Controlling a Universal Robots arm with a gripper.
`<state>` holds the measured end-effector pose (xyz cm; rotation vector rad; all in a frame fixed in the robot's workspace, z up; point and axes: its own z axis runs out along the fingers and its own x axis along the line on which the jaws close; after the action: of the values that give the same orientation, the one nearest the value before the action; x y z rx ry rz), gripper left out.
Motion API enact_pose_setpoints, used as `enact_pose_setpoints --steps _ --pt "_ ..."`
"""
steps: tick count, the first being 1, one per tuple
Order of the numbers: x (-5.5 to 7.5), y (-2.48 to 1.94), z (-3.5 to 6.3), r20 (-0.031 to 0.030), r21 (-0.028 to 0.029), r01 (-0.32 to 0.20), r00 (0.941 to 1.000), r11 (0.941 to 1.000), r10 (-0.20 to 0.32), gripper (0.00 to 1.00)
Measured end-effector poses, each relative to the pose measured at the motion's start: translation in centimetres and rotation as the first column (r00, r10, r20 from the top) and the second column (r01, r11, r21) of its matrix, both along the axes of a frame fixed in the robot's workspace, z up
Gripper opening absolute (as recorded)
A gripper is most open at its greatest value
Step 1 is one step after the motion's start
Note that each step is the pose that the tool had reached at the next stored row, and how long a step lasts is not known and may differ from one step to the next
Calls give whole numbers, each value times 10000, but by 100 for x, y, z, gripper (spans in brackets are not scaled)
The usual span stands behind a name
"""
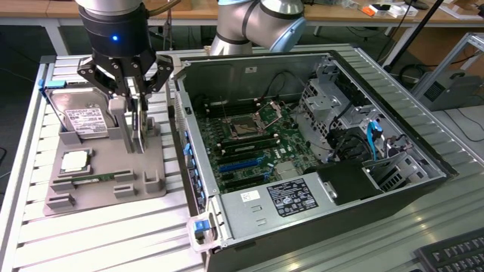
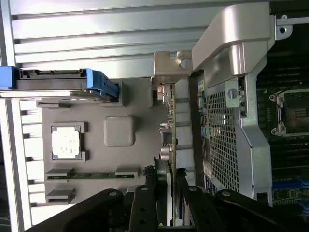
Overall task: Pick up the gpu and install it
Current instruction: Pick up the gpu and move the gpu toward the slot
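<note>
Black steel links of the robot arm's two-finger gripper [image 1: 131,127] [image 2: 170,176] taper down to a narrow grip, the grey pads [image 1: 119,113] pressed against the two faces of the gpu [image 1: 140,144] [image 2: 169,121], a thin dark circuit card standing upright on its long edge. The card's lower edge sits at the moulded grey plastic fixture tray [image 1: 106,187] [image 2: 118,130]; whether it has left its slot cannot be told. Just beside it on the same tray, towards the exterior view's left, leans a boxy silver hard drive with a white label [image 1: 85,119] in its blue carrier [image 2: 58,82]. Nearer the camera lie a square silver processor chip [image 1: 74,161] [image 2: 66,142] and a slim green memory stick [image 1: 94,178] [image 2: 91,175]. The tray rests on a slatted aluminium table [image 1: 113,238]. At the exterior view's right of the tray, a short distance from its edge, lies an open black desktop computer case [image 1: 423,170], its green motherboard [image 1: 250,147] and bare processor socket [image 1: 246,127] exposed.
</note>
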<state>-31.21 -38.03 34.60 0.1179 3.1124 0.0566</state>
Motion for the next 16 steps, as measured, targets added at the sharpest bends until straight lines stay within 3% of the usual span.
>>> enact_pose_setpoints --steps 16 --pt "0 0 61 0 0 0 10000 10000 0 27"
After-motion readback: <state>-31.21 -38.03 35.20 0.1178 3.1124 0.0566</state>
